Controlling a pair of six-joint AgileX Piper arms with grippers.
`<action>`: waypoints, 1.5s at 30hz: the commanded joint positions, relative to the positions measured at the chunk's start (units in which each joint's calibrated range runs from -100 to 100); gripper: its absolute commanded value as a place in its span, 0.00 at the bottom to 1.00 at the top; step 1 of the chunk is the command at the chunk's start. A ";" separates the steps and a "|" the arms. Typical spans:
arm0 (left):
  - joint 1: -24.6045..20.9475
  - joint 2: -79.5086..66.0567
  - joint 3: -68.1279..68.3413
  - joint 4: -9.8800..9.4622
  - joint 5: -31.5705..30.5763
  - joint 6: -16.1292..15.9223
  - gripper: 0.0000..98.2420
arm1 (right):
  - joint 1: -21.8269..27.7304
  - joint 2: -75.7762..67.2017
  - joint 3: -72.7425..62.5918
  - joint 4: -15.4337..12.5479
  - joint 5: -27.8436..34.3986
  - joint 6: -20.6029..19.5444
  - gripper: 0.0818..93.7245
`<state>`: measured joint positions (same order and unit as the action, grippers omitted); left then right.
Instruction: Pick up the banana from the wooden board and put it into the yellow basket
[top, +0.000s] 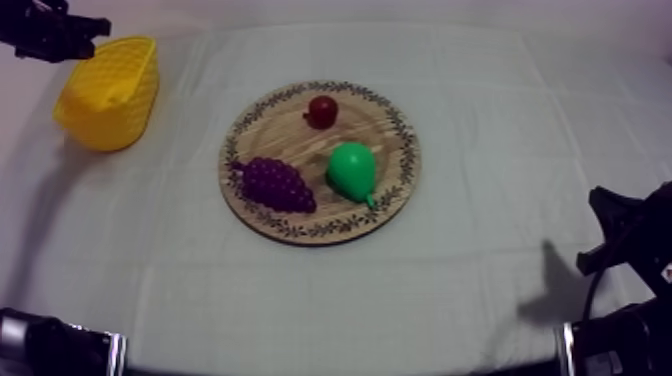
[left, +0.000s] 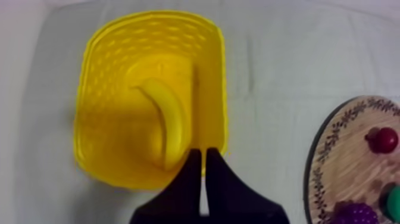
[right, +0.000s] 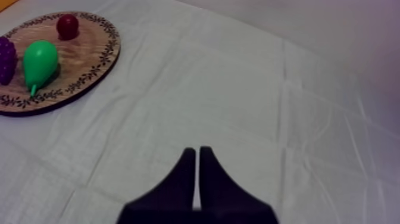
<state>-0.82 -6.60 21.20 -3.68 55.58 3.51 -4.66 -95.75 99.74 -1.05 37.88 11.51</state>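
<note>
The banana (left: 169, 122) lies curved inside the yellow basket (left: 98, 119), which stands at the table's far left (top: 105, 92). My left gripper (left: 204, 156) hangs above the basket's near rim, fingers together in a narrow wedge, holding nothing. In the top view my left arm (top: 50, 30) reaches over the basket's back edge. The round wooden board (top: 300, 130) sits mid-table and carries a small red fruit (top: 322, 110), a bunch of grapes (top: 275, 184) and a green pear (top: 352, 170). My right gripper (right: 197, 156) is shut and empty over bare cloth, well to the right of the board (right: 89, 56).
My right arm (top: 630, 245) rests low at the table's right side. Grey-white cloth (top: 500, 120) lies open between the board and that arm, and also between the basket and the board.
</note>
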 joint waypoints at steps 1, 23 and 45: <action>0.44 -8.99 11.20 -0.16 -5.92 0.81 0.00 | -0.01 -0.01 0.04 0.00 0.02 -0.01 0.00; 3.75 -58.60 66.56 -2.63 -27.29 -0.93 0.00 | -0.01 -0.01 0.04 0.00 0.02 -0.01 0.00; 3.69 -92.25 75.60 1.12 -15.56 1.06 0.00 | -0.01 -0.01 0.04 0.00 0.02 0.01 0.00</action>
<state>2.85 -98.00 96.68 -2.55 40.48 2.62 -4.66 -95.75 99.74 -1.05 37.88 11.51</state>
